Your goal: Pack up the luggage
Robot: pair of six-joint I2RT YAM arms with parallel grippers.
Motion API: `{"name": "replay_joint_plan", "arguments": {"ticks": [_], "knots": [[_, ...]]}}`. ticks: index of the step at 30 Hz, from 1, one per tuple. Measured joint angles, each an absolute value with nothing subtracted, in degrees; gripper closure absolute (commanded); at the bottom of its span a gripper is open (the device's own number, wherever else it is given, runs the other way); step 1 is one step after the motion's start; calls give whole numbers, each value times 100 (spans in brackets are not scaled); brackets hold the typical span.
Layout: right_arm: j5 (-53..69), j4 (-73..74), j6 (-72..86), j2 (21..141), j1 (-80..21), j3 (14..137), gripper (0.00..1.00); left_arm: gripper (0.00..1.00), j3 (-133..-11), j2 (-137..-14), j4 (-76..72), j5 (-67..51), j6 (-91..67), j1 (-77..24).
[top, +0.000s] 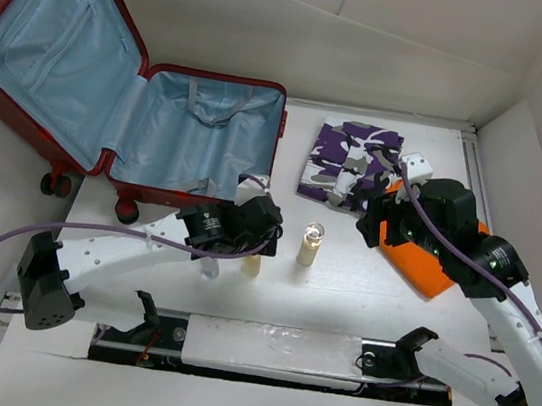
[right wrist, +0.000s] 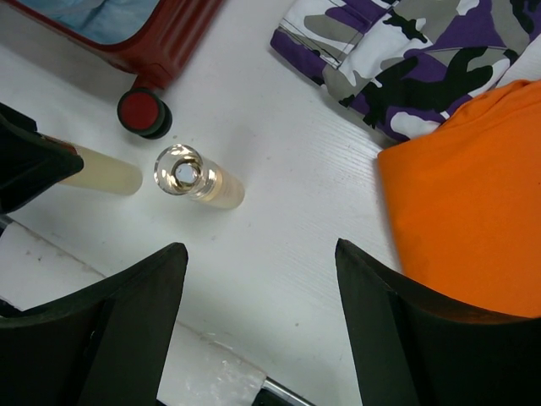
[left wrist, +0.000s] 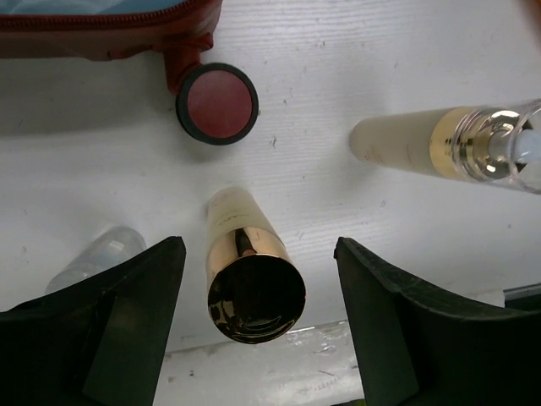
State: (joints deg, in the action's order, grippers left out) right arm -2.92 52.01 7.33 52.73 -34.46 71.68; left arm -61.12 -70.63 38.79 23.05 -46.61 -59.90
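The luggage (top: 194, 142), a dark red suitcase with light blue lining, lies open at the back left, its lid leaning on the wall. My left gripper (top: 253, 241) is open and hangs over a cream bottle with a gold cap (left wrist: 254, 283), which stands upright between the fingers (left wrist: 144, 304) without touching them. A second cream bottle with a clear cap (top: 312, 244) stands just to its right. My right gripper (right wrist: 259, 245) is open and empty over bare table, between that clear-capped bottle (right wrist: 194, 178) and a folded orange cloth (right wrist: 473, 220).
A folded purple camouflage cloth (top: 352, 164) lies behind the orange cloth (top: 434, 261). A suitcase wheel (left wrist: 216, 103) sits just beyond the gold-capped bottle. A small clear bottle (left wrist: 101, 254) stands left of the left fingers. White walls enclose the table.
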Motion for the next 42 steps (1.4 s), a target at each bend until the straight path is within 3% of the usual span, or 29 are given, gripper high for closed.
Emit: {"name": "replay_joint_plan", "arguments": {"ticks": [3,7,12,17,22,27,33,42], "knots": [[-292,5194,733,5273,-3446,7150,23,35,-5955,-7019,3881,2119,-4637,-5990],[-292,5196,733,5295,-3446,7135,23,46,-5913,-7011,3874,2005,-4624,-6023],[-292,5196,733,5295,-3446,7122,23,69,-5911,-7013,3865,2014,-4554,-6077],[-298,5199,733,5295,-3446,7120,23,80,-5920,-7024,3854,2038,-4543,-6077],[-298,5199,731,5295,-3446,7120,23,81,-6407,-7168,4283,1990,-4528,-6064],[-298,5199,707,5295,-3446,7120,23,81,-8195,-7371,4657,1977,-4198,-5741],[-255,5199,622,5295,-3446,7120,23,83,-10047,-7609,4569,2126,-3603,-4757],[-75,5199,532,5234,-3446,7120,23,91,-10903,-8809,4871,1610,-2659,-2895]]}}
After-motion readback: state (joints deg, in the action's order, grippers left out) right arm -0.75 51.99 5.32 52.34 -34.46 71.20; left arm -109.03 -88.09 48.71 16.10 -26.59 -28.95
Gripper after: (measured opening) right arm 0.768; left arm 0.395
